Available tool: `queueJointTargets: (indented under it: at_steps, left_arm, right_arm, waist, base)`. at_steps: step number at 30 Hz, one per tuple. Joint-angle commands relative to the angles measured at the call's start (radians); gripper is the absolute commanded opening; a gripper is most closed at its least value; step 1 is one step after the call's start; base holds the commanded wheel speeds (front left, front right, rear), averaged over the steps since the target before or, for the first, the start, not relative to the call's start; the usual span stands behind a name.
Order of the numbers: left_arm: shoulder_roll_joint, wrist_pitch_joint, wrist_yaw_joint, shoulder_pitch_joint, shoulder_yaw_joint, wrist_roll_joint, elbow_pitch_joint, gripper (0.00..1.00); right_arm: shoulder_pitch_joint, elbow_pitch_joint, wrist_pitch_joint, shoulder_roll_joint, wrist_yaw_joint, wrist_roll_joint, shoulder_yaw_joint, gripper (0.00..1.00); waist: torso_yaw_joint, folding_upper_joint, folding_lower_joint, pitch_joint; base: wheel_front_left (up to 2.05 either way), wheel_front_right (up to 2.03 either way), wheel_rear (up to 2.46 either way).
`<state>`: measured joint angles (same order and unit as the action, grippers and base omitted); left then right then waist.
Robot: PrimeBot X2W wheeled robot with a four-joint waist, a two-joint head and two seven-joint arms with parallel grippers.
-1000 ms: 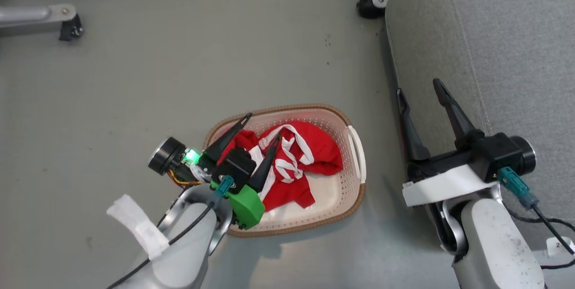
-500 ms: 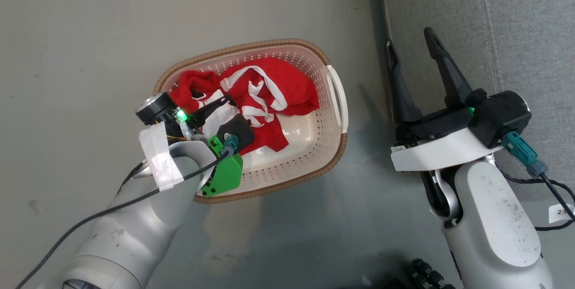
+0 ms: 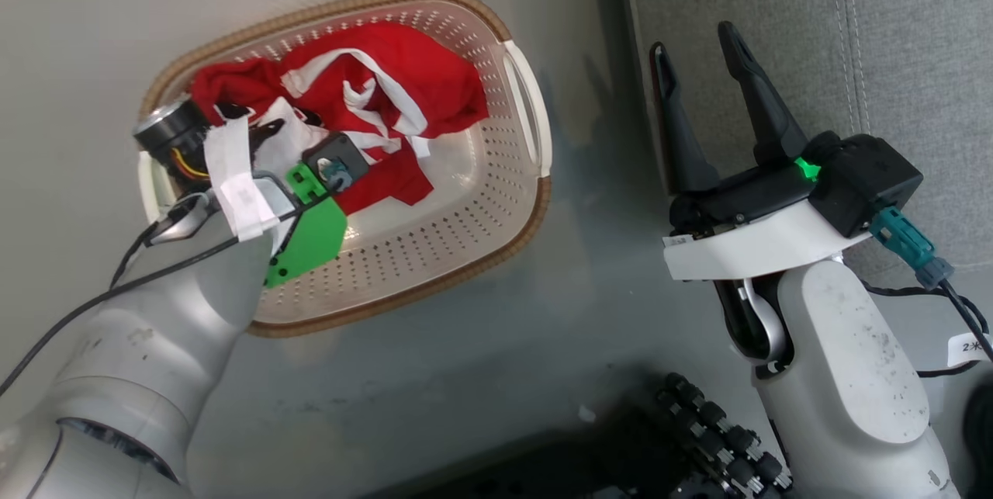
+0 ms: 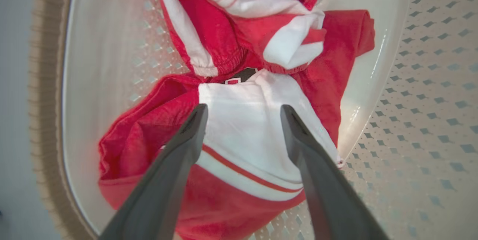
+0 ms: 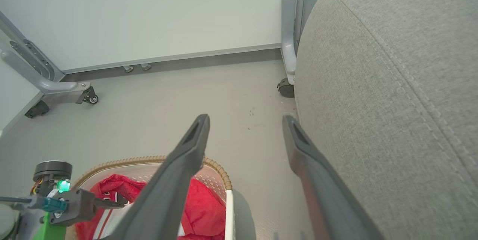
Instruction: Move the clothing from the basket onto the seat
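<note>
The cream basket (image 3: 473, 247) with a brown rim stands on the floor, left of the grey seat (image 3: 892, 33). Crumpled red clothing (image 3: 423, 76) with white stripes lies inside it. My left gripper (image 3: 256, 120) reaches down into the basket, open. In the left wrist view its fingertips (image 4: 199, 111) straddle a white panel of the clothing (image 4: 242, 128), close to the fabric, pinching nothing. A bit of black print shows above that panel. My right gripper (image 3: 694, 41) hangs open and empty between the basket and the seat's side (image 5: 392, 83), fingers (image 5: 194, 143) pointing away from me.
Grey floor surrounds the basket. In the right wrist view a grey wheeled frame leg (image 5: 76, 90) stands far left and another caster (image 5: 285, 87) sits by the seat's far corner, under a pale wall. A black ribbed part (image 3: 714, 437) lies at the bottom of the head view.
The head camera has dipped and turned, so the whole picture shifted. My left gripper has gone down from above the basket into it, onto the clothing. The right gripper stays open beside the seat.
</note>
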<state>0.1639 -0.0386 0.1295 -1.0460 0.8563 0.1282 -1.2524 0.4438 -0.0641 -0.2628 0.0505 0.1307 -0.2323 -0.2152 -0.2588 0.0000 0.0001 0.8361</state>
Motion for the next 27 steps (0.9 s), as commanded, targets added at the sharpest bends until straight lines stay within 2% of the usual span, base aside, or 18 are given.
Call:
queueJointTargets:
  at_steps: [1,9,27]
  left_arm:
    - [0.015,0.013,0.002,-0.02,0.0,-0.006,-0.007,1.0]
    - [0.035,0.134,-0.005,-0.042,0.006,-0.017,-0.028,1.0]
    - [0.074,0.326,-0.016,-0.082,0.106,0.046,-0.037,1.0]
  right_arm:
    - [0.019,0.002,-0.003,0.0,0.0,-0.007,-0.005,1.0]
    - [0.03,-0.001,-0.003,0.0,0.0,-0.033,-0.021,1.0]
    - [0.053,0.004,-0.003,0.0,0.0,-0.075,-0.053,1.0]
  waist:
    - [-0.041,0.0,-0.0001,0.046]
    - [-0.058,0.0,-0.0001,0.075]
    - [-0.092,0.0,-0.0001,0.163]
  base:
    - [0.0,0.0,0.0]
    - [0.0,0.0,0.0]
    - [0.0,0.0,0.0]
